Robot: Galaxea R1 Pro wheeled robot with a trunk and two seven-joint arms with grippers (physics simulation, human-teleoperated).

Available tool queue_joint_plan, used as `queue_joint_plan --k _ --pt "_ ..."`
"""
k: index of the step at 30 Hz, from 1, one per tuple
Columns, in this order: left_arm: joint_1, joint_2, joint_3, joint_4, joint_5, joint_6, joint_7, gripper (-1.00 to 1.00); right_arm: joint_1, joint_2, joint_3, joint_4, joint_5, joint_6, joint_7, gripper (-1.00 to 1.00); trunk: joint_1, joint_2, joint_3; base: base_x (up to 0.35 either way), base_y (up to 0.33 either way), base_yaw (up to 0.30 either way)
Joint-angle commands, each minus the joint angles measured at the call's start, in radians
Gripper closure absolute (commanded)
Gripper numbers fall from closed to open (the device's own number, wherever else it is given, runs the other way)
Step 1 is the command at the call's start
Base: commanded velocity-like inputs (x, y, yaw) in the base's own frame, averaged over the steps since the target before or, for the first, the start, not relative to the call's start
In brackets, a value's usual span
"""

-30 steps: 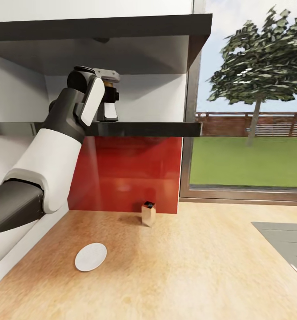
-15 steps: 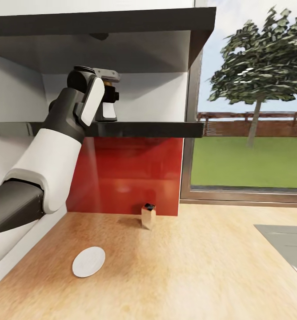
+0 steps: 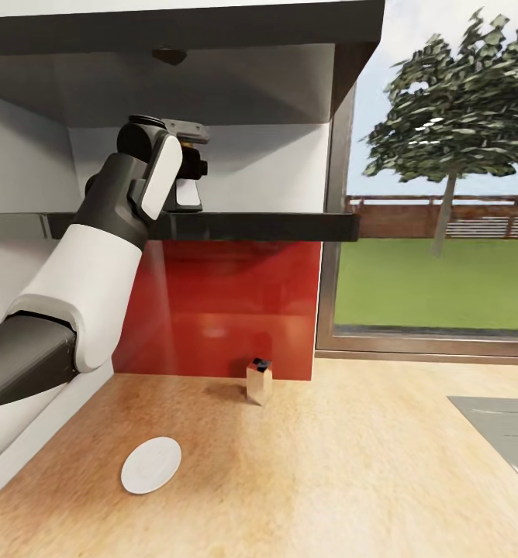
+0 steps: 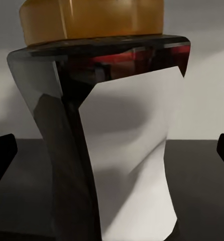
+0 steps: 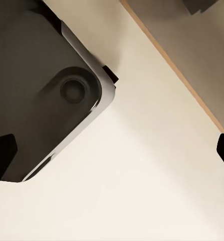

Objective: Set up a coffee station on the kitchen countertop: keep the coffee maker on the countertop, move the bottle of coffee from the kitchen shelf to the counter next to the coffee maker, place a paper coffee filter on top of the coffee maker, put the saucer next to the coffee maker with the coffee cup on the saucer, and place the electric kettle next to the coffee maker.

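A: Left wrist view first: what is found at the left tool (image 3: pixel 188 174)?

B: The small waisted bottle of coffee with white label, dark shoulders and yellow cap (image 4: pixel 112 125) is seen very close, between the two dark fingertips (image 4: pixel 2 153) at the frame edges. Both tips stand apart from the bottle's sides, so the tool is spread wide and nothing is gripped yet.

A: And where is that bottle placed?

B: It is stood upright on the thin dark grey kitchen shelf (image 3: pixel 274 225), under the dark wall cabinet (image 3: pixel 236 31), with the left arm raised to it. In the head view the bottle is largely hidden behind the wrist.

A: What about the right tool?

B: In the right wrist view its dark fingertips (image 5: pixel 1 155) are seen far apart with nothing between them; a pale floor and part of the robot's dark base (image 5: pixel 41 90) lie beyond.

A: How far along is the task judged to be?

B: Early. The small round flat white saucer (image 3: pixel 151 465) lies on the light wood-grain counter (image 3: pixel 352 480), with no cup on it. A small tan box with a dark top (image 3: pixel 259 381) stands by the red backsplash (image 3: pixel 220 310). The bottle must be grasped and brought down. Coffee maker, filter, cup and kettle cannot be judged from these pictures.
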Motion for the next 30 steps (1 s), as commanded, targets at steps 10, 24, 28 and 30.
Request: queue_joint_plan --k 10,24,28,30 --pt "-0.001 0.002 -0.001 0.0 0.01 0.002 0.01 -1.0 -0.002 0.0 0.001 0.003 -0.001 -0.005 0.001 -1.0 0.0 -0.001 -0.002 0.087 0.0 0.0" --pt "-0.001 0.002 -0.001 0.0 0.01 0.002 0.009 -1.0 -0.002 0.0 0.001 0.003 -0.001 -0.005 0.001 -1.0 0.0 -0.001 -0.002 0.032 0.0 0.0" --pt "-0.001 0.003 -0.001 0.001 0.01 0.002 0.009 -1.0 -0.002 0.0 0.001 0.003 -0.001 -0.005 0.001 -1.0 0.0 -0.001 -0.002 0.05 0.0 0.0" --pt "-0.001 0.004 0.0 0.002 0.01 0.002 0.01 -1.0 -0.002 0.0 0.001 0.003 -0.001 -0.005 0.001 -1.0 0.0 -0.001 -0.002 0.017 0.0 0.0"
